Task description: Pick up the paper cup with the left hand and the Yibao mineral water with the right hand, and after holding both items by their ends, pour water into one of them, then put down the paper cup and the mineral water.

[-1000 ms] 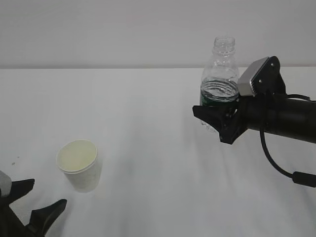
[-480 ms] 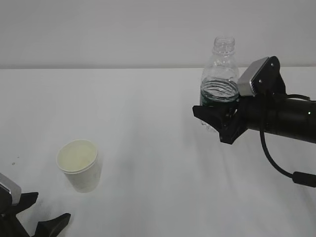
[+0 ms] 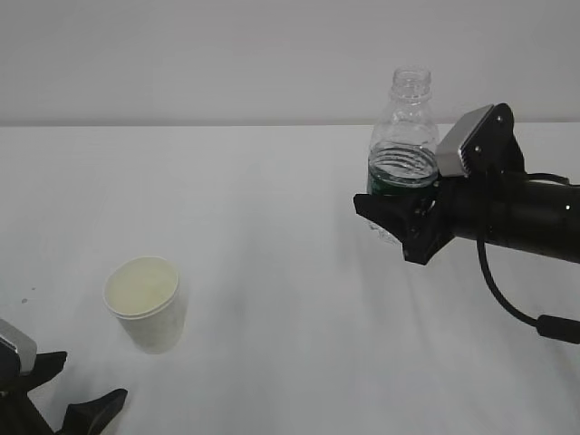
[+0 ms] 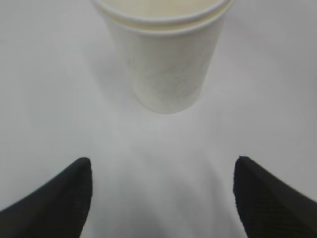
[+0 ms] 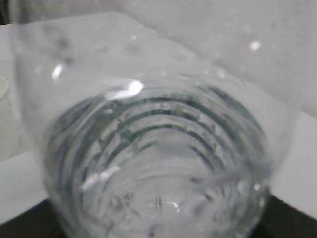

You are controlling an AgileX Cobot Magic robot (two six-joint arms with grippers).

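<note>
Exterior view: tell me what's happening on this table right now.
The right gripper is closed around the lower part of a clear water bottle, which is upright and has no cap. The paper cup stands by itself on the white table, upright and not touched by anything. The left gripper sits low at the near left corner with its jaws wide open, short of the cup; its wrist view shows both fingertips apart from the cup. No pouring is underway.
</note>
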